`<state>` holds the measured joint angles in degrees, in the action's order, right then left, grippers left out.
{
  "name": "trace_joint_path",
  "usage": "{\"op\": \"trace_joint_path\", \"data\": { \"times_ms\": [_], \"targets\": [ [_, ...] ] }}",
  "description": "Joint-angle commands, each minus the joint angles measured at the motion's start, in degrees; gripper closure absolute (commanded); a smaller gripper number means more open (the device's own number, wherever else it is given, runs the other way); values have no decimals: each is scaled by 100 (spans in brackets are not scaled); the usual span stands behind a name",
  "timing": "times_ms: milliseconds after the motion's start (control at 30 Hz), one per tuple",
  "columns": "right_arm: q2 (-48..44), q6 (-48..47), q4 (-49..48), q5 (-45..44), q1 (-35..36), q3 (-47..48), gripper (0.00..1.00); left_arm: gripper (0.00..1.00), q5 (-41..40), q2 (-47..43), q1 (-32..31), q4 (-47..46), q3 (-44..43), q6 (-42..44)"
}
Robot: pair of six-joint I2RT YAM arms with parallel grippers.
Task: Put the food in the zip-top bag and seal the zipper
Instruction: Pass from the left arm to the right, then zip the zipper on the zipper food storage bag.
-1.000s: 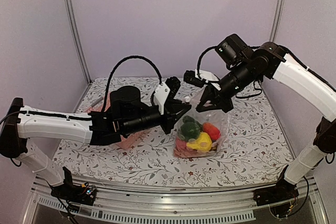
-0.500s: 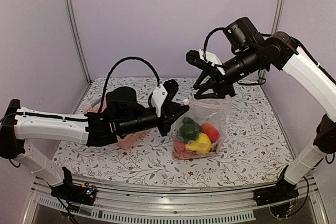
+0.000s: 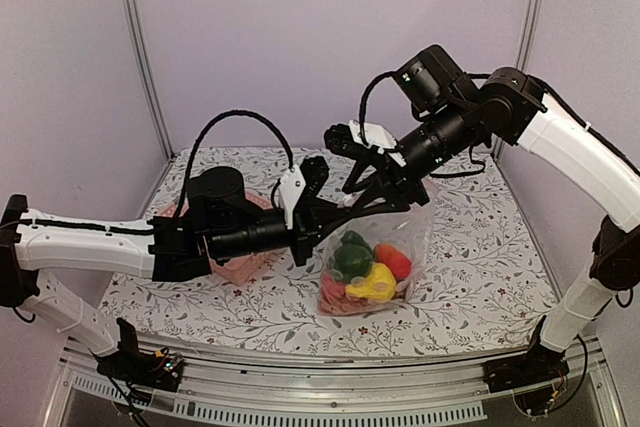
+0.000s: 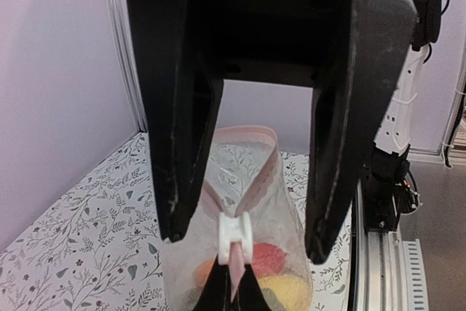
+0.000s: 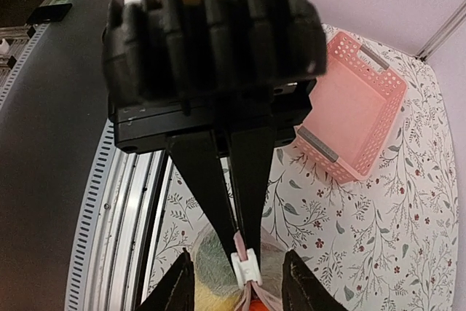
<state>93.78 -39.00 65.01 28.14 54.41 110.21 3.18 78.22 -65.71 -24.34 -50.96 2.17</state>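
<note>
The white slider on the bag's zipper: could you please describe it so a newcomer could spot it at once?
At the middle of the floral table sits the clear zip-top bag of toy food. Its pinkish zipper runs along the mouth, and the slider rides on it: a small white clip, the only white piece on the bag.

White-shelled left arm (image 3: 90, 242), white-shelled right arm (image 3: 575, 152), black joints (image 3: 510, 97), matte black left claw (image 4: 233, 293), matte black right claw (image 5: 237, 285), looped black cables (image 3: 243, 113)

The left arm (image 3: 100, 242) and the right arm (image 3: 570, 147) reach toward the middle. The left pincer (image 5: 237, 237) is pinched shut. The right pincer (image 4: 246, 244) is open.
</note>
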Motion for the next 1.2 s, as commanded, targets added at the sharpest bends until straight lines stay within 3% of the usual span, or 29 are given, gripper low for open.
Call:
{"op": "trace_joint_path", "data": {
  "times_ms": [0, 133, 300, 433, 533, 600, 800, 1167],
  "targets": [
    [141, -95, -17, -30, 78, 156, 64, 100, 135, -222, 28, -221, 79, 62],
    [170, -52, -28, 9, 85, 192, 74, 100, 106, -268, 31, -237, 150, 47],
    [207, 8, -62, -51, 91, 202, 78, 100, 76, -328, 25, -234, 192, 68],
    [218, 84, -96, -84, 89, 218, 90, 100, 38, -341, 26, -186, 183, 98],
    [227, 94, -119, -153, 88, 211, 96, 90, -90, -329, 20, -194, 167, 58],
    [233, 102, -133, -193, 87, 195, 96, 85, -239, -340, 24, -194, 140, 47],
    [310, 168, -158, -315, 87, 196, 96, 99, -436, -419, 27, -255, 179, 116],
    [461, 284, -34, -472, -86, 254, 95, 100, -1014, -809, 32, -426, 558, 227]
  ]
}}
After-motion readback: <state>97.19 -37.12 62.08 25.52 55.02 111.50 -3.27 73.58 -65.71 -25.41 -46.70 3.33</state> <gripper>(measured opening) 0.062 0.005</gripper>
